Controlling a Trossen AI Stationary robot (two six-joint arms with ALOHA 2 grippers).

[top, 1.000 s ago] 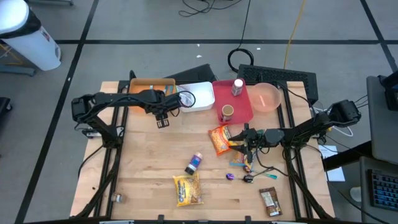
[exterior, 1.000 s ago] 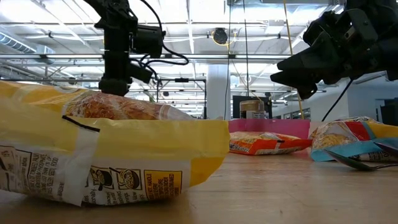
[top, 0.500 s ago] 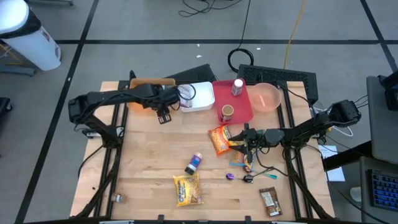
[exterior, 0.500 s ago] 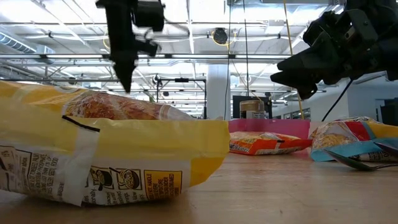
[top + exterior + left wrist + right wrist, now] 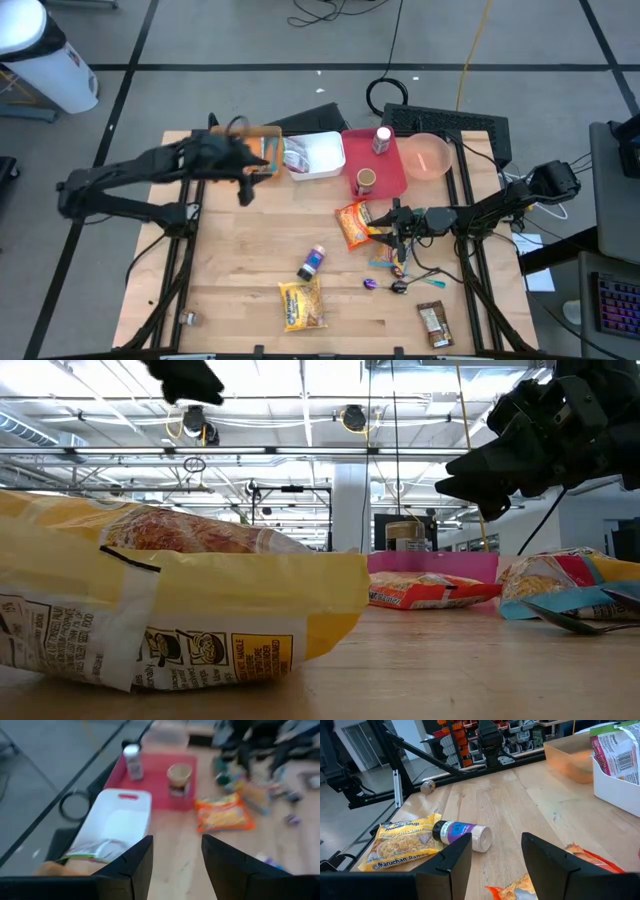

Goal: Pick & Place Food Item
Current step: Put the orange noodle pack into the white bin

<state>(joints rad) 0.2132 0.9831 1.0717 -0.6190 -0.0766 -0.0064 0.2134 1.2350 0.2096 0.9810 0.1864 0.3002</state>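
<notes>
Food packet (image 5: 298, 153) lies in the white bin (image 5: 325, 165) at the table's back edge; my left gripper (image 5: 243, 187) hovers just beside that bin, fingers spread and holding nothing. My right gripper (image 5: 397, 232) waits with parted fingers beside the orange noodle bag (image 5: 354, 224); the red tray (image 5: 388, 172) sits behind it.

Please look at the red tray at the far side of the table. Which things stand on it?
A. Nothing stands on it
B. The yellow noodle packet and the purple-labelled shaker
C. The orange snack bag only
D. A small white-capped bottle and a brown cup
D. In the high view the red tray carries a white-capped bottle and a brown cup; the left wrist view shows the same two.
</notes>
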